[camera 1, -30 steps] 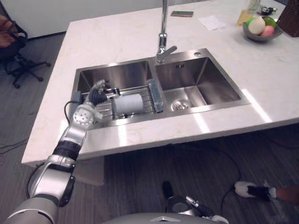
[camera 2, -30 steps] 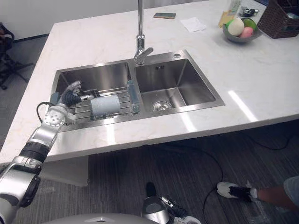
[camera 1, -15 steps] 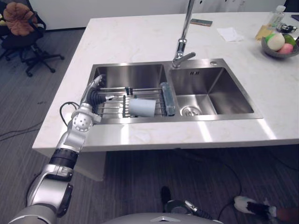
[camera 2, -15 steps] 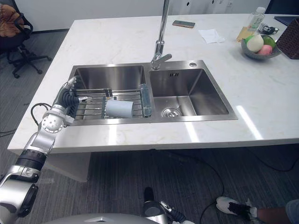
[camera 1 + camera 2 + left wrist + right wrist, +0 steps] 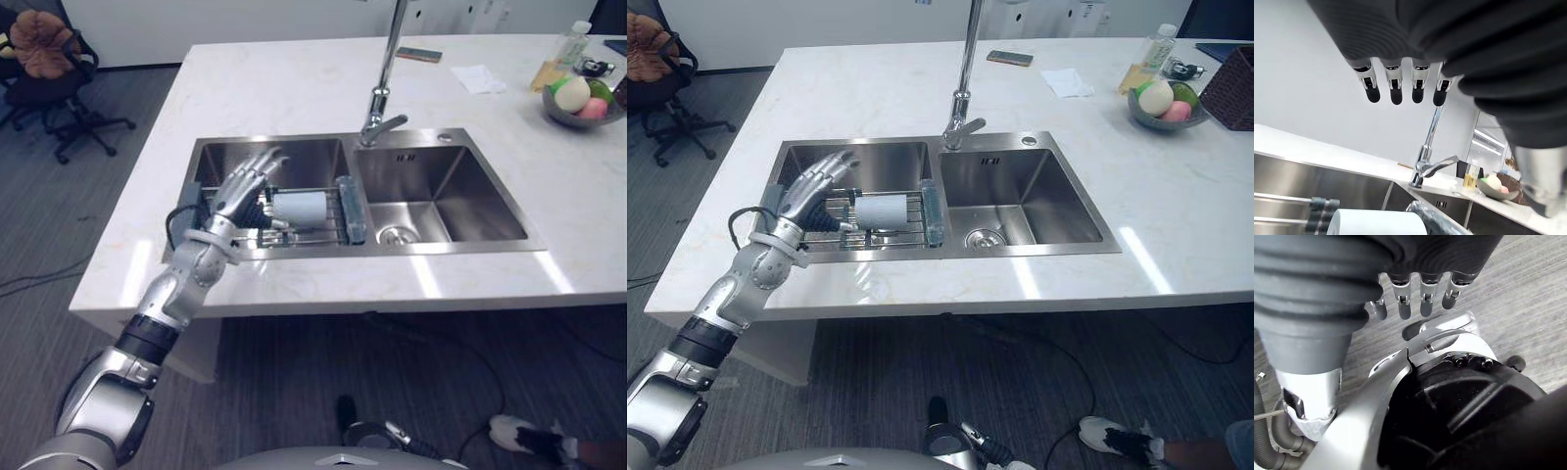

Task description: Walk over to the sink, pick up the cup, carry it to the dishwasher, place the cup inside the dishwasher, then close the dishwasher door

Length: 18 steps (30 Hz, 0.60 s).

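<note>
Left hand: your left hand [image 5: 240, 191] hovers over the left basin of the stainless steel double sink [image 5: 460, 191], fingers spread straight, holding nothing.
Cup: the white cylindrical cup [image 5: 299, 207] lies on its side on the metal wire rack [image 5: 313, 231] across that basin, just beside your left hand.
Right hand: your right hand [image 5: 1411, 296] hangs empty, fingers relaxed, over grey floor [image 5: 1528, 293].

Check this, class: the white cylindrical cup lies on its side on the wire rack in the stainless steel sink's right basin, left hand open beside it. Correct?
No: the left eye view shows the white cup on the wire rack in the left basin of the stainless steel sink; left hand open beside it.
</note>
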{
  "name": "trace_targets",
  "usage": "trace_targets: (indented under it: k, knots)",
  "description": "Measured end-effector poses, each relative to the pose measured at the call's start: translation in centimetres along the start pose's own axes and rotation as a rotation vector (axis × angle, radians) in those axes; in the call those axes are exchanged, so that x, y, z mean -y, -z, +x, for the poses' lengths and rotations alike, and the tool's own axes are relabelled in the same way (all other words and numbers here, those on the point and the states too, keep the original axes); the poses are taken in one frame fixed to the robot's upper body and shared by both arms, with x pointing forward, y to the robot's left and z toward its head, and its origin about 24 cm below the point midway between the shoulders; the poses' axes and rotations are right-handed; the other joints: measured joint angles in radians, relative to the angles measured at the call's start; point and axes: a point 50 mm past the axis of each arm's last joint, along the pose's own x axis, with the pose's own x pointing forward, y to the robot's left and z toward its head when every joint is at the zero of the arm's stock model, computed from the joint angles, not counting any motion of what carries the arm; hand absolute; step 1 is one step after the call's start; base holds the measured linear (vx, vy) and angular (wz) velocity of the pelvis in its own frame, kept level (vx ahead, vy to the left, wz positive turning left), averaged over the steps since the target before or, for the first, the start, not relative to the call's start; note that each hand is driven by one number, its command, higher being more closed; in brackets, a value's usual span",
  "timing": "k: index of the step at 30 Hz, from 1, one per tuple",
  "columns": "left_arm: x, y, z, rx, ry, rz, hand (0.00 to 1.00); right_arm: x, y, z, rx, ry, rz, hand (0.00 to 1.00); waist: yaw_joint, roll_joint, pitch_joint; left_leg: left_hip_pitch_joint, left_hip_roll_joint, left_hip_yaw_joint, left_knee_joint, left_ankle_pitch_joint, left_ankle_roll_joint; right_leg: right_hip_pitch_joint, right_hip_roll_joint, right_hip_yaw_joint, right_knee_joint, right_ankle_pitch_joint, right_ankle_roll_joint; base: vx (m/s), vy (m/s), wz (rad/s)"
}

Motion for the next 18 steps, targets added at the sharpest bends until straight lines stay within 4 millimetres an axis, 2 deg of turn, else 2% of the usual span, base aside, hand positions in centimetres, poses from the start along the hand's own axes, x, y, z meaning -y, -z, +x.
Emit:
trace_targets:
  k: [3, 4, 8, 18]
  knots:
    - [1.4, 0.1, 0.1, -0.029, 0.097, 0.022, 0.0, 0.0, -0.1, 0.0, -0.001, -0.001, 0.0, 0.0, -0.005, 0.001, -0.001, 0.003, 0.0, 0.008, 0.0, -0.003, 0.0, -0.001, 0.001, 0.006, 0.0, 0.0, 0.0, -0.03, -0.014, -0.1]
    - [2.2, 0.7, 0.3, -0.069, 0.159, 0.045, 0.0, 0.0, -0.1, 0.0, -0.002, -0.001, 0.0, 0.0, -0.01, 0.001, -0.001, 0.004, -0.001, 0.01, 0.0, -0.004, 0.001, -0.002, 0.001, 0.009, 0.0, 0.001, 0.0, -0.03, -0.01, -0.04]
    - [3.3, 3.0, 0.1, -0.207, 0.253, 0.071, 0.0, -0.1, -0.2, 0.1, -0.001, -0.003, 0.0, 0.0, -0.02, 0.002, -0.001, 0.016, -0.001, 0.036, 0.0, -0.009, -0.001, -0.004, 0.002, 0.031, 0.0, 0.003, 0.001, -0.04, -0.011, -0.16]
    - [3.1, 5.4, 1.4, -0.353, 0.301, 0.108, 0.0, -0.2, -0.4, 0.0, 0.011, -0.011, -0.005, 0.0, -0.053, 0.01, 0.002, 0.02, -0.007, 0.096, 0.0, -0.014, -0.005, -0.034, 0.01, 0.085, 0.0, 0.02, -0.001, -0.05, -0.026, -0.18]
